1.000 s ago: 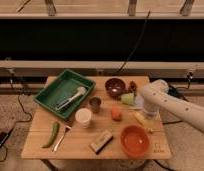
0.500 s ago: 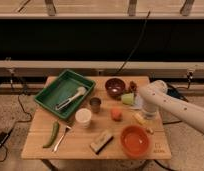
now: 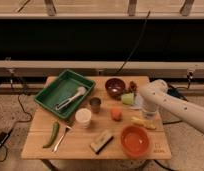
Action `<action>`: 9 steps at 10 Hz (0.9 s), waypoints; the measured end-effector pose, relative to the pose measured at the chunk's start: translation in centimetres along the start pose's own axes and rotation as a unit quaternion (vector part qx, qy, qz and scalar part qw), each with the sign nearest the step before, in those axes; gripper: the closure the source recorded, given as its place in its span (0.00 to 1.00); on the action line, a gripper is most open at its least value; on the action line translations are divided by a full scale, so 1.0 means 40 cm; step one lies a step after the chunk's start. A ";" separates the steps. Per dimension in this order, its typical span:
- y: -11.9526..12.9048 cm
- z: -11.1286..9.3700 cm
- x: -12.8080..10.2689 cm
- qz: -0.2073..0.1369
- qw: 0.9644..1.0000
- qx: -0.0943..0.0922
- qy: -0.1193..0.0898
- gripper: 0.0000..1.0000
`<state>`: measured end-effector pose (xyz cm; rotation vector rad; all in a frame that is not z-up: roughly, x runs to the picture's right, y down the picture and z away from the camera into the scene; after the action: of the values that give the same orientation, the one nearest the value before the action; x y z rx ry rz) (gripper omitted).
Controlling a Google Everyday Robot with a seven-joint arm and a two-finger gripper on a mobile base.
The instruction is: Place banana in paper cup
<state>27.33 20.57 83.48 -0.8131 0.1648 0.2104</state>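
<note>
Gripper, jaws together, sits down on the half-hidden banana, seemingly clamping it.

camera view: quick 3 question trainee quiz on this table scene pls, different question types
1. True or false: the banana is already inside the paper cup.
2. Multiple choice: the gripper is down right next to which thing? A green pepper, B banana, C green tray.
3. Short answer: which fruit lies between the banana and the paper cup?

Key
1. False: the banana lies on the tabletop, well to the right of the paper cup.
2. B: the gripper, shut, is at the banana on the right of the scene.
3. The orange fruit.
</note>
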 end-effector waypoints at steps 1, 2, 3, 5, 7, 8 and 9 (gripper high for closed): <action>-0.004 -0.008 -0.005 -0.007 1.000 0.002 -0.001 1.00; -0.015 -0.028 -0.030 -0.023 1.000 0.005 -0.008 1.00; -0.022 -0.044 -0.053 -0.033 0.999 0.005 -0.017 1.00; -0.029 -0.081 -0.113 -0.058 0.998 0.005 -0.037 1.00; -0.029 -0.136 -0.190 -0.093 0.994 0.011 -0.060 1.00; -0.028 -0.163 -0.212 -0.108 0.992 0.014 -0.069 1.00; -0.019 -0.209 -0.245 -0.129 0.988 0.019 -0.081 1.00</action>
<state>17.51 12.72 80.56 -0.7679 -0.0902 0.0287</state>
